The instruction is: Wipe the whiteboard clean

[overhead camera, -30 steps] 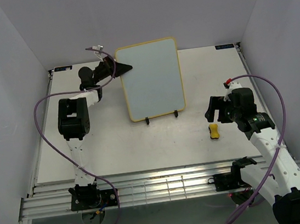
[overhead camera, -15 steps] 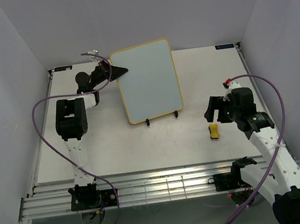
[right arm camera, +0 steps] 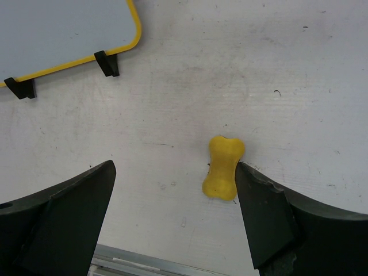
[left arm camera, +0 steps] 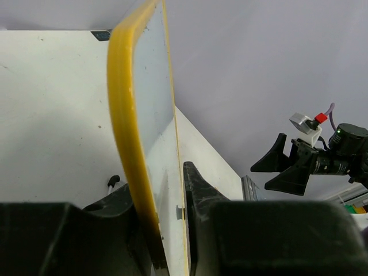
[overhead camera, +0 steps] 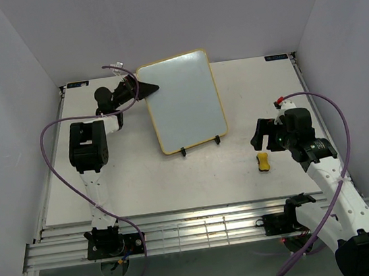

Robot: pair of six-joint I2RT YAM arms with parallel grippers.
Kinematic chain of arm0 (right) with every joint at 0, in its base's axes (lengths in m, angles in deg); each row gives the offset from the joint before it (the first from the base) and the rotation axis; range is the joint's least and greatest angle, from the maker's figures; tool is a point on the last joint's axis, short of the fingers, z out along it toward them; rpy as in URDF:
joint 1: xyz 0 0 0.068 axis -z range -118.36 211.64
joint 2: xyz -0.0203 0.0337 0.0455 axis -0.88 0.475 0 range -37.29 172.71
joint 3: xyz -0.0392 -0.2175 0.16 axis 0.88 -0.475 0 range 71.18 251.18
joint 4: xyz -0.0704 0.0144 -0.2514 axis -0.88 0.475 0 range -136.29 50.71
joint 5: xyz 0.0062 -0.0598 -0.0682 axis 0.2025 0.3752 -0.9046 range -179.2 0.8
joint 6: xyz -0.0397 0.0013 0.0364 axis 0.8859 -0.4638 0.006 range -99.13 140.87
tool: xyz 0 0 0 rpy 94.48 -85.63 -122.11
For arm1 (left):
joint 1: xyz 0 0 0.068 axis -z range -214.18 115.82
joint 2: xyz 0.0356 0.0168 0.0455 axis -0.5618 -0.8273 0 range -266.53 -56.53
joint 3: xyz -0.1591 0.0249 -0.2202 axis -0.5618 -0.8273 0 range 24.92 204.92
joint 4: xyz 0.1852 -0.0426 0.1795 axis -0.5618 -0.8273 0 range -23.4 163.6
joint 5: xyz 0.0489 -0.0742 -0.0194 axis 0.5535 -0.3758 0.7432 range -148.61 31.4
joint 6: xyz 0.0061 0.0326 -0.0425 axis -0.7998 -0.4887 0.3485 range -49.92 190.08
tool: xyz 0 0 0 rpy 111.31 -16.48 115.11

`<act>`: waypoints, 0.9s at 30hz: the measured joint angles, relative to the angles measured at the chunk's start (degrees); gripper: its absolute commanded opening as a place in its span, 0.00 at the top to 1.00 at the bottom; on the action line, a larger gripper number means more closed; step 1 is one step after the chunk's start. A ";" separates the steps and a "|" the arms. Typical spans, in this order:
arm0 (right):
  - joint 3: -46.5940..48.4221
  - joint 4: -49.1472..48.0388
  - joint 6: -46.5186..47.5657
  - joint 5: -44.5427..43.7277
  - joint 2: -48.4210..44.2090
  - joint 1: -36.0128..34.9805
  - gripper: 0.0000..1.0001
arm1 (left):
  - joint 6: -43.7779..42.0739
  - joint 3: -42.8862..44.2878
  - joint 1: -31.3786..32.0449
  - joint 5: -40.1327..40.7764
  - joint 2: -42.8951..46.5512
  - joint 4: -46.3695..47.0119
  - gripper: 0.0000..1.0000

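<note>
The whiteboard (overhead camera: 183,101), glossy white with a yellow frame, stands tilted on two black feet mid-table; its face shows no drawing. My left gripper (overhead camera: 147,88) is opening at its upper left edge; in the left wrist view the yellow frame (left arm camera: 123,138) sits between my jaws (left arm camera: 167,230). The board's lower corner shows in the right wrist view (right arm camera: 63,34). A small yellow bone-shaped eraser (overhead camera: 263,161) lies on the table right of the board. My right gripper (overhead camera: 261,138) is open above it; the eraser (right arm camera: 223,168) lies by the right finger (right arm camera: 270,218).
The white table (overhead camera: 176,180) ends at a metal rail along the near edge (overhead camera: 197,235). Grey walls close in the back and sides. Purple cables loop off both arms. The board's black feet (right arm camera: 107,62) stand on the table.
My left gripper has swung the board's top to the left and tilted it, then shifted it slightly back. The right arm and eraser have not moved.
</note>
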 measured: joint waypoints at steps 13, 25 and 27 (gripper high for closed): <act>-0.09 -0.11 0.00 0.39 -1.11 0.00 0.10 | -2.49 -3.63 0.35 0.13 0.00 1.99 0.37; -0.39 -0.22 0.00 1.20 -2.36 -0.02 0.10 | -6.78 -8.55 0.55 2.03 0.68 1.99 0.02; -0.39 -0.20 0.00 1.46 -2.49 -0.02 0.10 | -8.87 -9.64 0.39 2.75 1.20 -0.28 0.02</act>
